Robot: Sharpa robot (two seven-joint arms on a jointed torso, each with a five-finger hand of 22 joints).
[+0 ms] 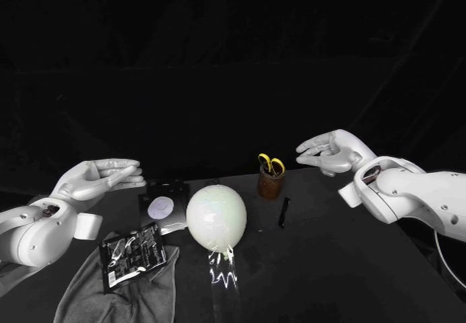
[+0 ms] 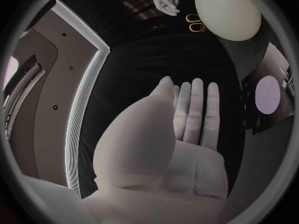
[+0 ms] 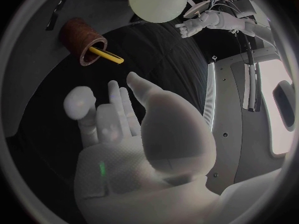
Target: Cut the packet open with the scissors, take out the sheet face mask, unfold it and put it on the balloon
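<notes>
A pale balloon (image 1: 215, 214) lies on the black table in the middle of the head view; it also shows in the wrist views (image 2: 227, 10) (image 3: 159, 2). The dark, shiny packet (image 1: 131, 254) rests on a grey cloth (image 1: 87, 296) at the front left. Yellow-handled scissors (image 1: 271, 163) (image 3: 106, 56) stand in a brown cup (image 1: 270, 183) (image 3: 79, 39) behind the balloon. My left hand (image 1: 97, 178) (image 2: 187, 119) hovers above the table's left side, fingers stretched out, holding nothing. My right hand (image 1: 330, 153) (image 3: 118, 124) hangs in the air right of the cup, empty.
A black stand with a white disc (image 1: 162, 205) sits just left of the balloon. A black pen (image 1: 283, 212) lies to the balloon's right. Crinkled clear film (image 1: 223, 272) lies at the balloon's near end.
</notes>
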